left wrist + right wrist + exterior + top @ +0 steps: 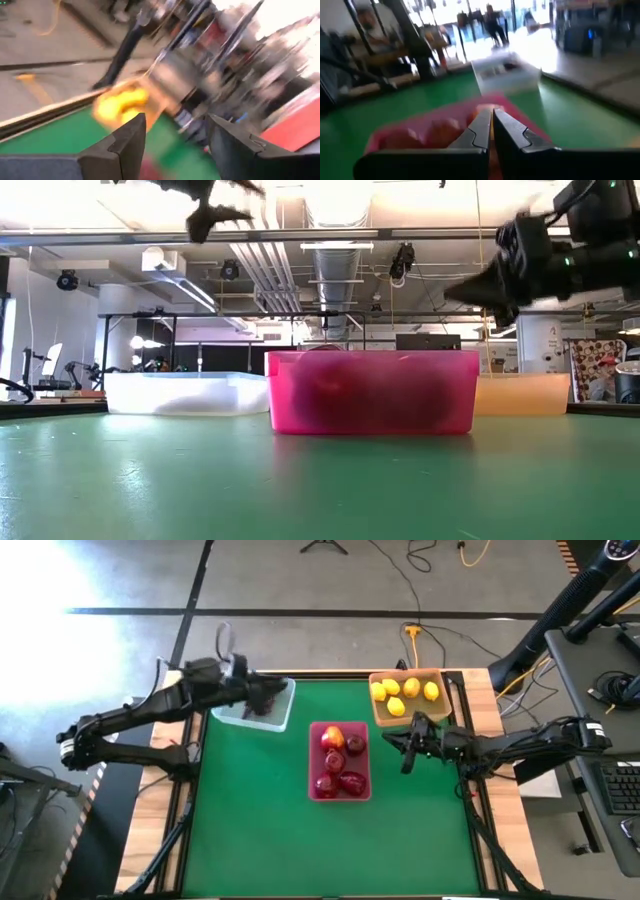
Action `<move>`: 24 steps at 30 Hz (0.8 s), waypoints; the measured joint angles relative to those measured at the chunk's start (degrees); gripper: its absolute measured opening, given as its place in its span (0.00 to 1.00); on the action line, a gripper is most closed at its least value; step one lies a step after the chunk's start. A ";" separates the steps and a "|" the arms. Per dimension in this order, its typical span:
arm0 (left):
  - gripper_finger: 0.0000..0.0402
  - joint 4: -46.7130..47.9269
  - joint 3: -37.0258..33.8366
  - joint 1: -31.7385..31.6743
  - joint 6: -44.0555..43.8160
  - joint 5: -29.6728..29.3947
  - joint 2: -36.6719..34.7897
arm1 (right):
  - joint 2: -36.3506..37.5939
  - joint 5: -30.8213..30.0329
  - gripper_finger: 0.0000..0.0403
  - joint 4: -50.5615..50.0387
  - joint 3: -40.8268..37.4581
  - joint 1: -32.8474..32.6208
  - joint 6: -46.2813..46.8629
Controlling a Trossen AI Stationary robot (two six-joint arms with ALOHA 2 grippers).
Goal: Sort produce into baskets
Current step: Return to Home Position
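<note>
The pink-red tray (340,790) at the table's middle holds several glossy red fruits (336,762), one of them red-yellow (333,736). The tan-orange tray (378,712) at the far right holds several yellow lemons (402,693). The pale blue tray (232,715) stands at the far left, with dark pieces (510,65) in it. My left gripper (175,145) is open and empty, raised above the pale blue tray (268,697). My right gripper (491,125) is shut and empty, raised just right of the pink-red tray (408,747).
The pale blue and tan-orange trays stand at the table's far corners, the pink-red tray nearer, between them. The green mat (300,850) lies bare in front of them. Wooden table edges (480,700) and cables on the floor lie beyond the mat.
</note>
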State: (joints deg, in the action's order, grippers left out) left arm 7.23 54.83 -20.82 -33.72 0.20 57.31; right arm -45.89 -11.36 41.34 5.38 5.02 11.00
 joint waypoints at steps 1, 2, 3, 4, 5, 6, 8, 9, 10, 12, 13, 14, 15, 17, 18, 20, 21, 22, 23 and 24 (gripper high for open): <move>0.46 -2.71 0.51 0.00 -2.66 0.40 0.08 | -0.01 -0.48 0.03 -0.35 -0.24 0.00 1.21; 0.46 -3.73 1.06 0.00 -5.87 1.64 0.01 | -0.01 -0.39 0.03 0.45 -0.24 0.00 1.69; 0.46 -4.01 1.43 0.04 -7.13 2.59 -0.01 | 0.16 -0.02 0.03 1.37 -0.19 0.00 1.70; 0.46 -3.99 1.75 0.13 -6.22 2.73 -0.08 | 0.60 0.75 0.03 1.99 -0.19 0.00 1.13; 0.46 -4.01 1.89 0.14 -4.13 2.78 -0.32 | 1.15 1.72 0.03 2.48 -0.22 0.00 0.09; 0.46 -3.57 1.90 0.19 -1.32 2.53 -0.64 | 1.66 2.58 0.03 3.27 -0.38 0.00 -0.59; 0.46 -3.19 1.81 0.74 5.24 1.81 -1.51 | 3.28 3.01 0.03 5.26 -1.12 0.00 -1.42; 0.46 -3.16 1.60 1.29 8.75 1.74 -2.01 | 4.24 3.01 0.03 6.31 -1.87 0.00 -1.41; 0.46 -2.78 1.17 1.96 11.75 1.85 -2.56 | 5.25 3.51 0.03 7.55 -2.67 0.01 -1.39; 0.46 -1.42 0.22 3.08 15.22 3.64 -3.56 | 7.44 6.39 0.03 8.57 -4.51 0.00 -0.94; 0.46 -0.38 -0.39 3.48 15.98 4.26 -4.07 | 8.34 8.38 0.03 7.47 -4.66 0.00 -0.71; 0.46 0.73 -1.23 3.86 16.63 4.92 -4.71 | 9.29 11.15 0.03 5.80 -4.61 0.00 -0.99; 0.46 1.82 -2.17 4.49 17.46 5.23 -5.23 | 10.21 14.22 0.03 3.64 -4.65 0.00 -1.61; 0.46 3.94 -4.35 6.03 19.83 5.19 -6.30 | 11.20 19.14 0.03 2.53 -4.65 0.00 -2.91; 0.46 4.77 -5.70 6.69 20.94 5.27 -6.76 | 11.71 20.09 0.03 2.48 -4.65 -0.04 -2.99; 0.46 5.18 -8.49 7.38 21.17 5.68 -7.53 | 13.00 20.03 0.03 3.34 -4.65 0.01 -3.08; 0.46 5.19 -9.73 7.43 20.63 5.59 -7.81 | 13.76 19.46 0.03 3.64 -4.65 0.02 -3.54; 0.46 5.00 -10.84 7.37 20.33 5.34 -8.14 | 14.72 18.76 0.03 3.75 -4.65 0.02 -4.88; 0.46 5.04 -11.81 6.99 19.67 5.21 -8.29 | 16.01 18.66 0.03 3.52 -4.67 0.04 -6.49; 0.46 4.90 -12.46 6.57 18.73 4.82 -8.27 | 17.25 18.66 0.03 3.38 -4.67 0.04 -8.00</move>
State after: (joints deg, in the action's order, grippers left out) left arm 12.14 42.37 -14.25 -14.99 5.02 49.03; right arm -28.63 7.29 44.72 0.71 5.06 3.00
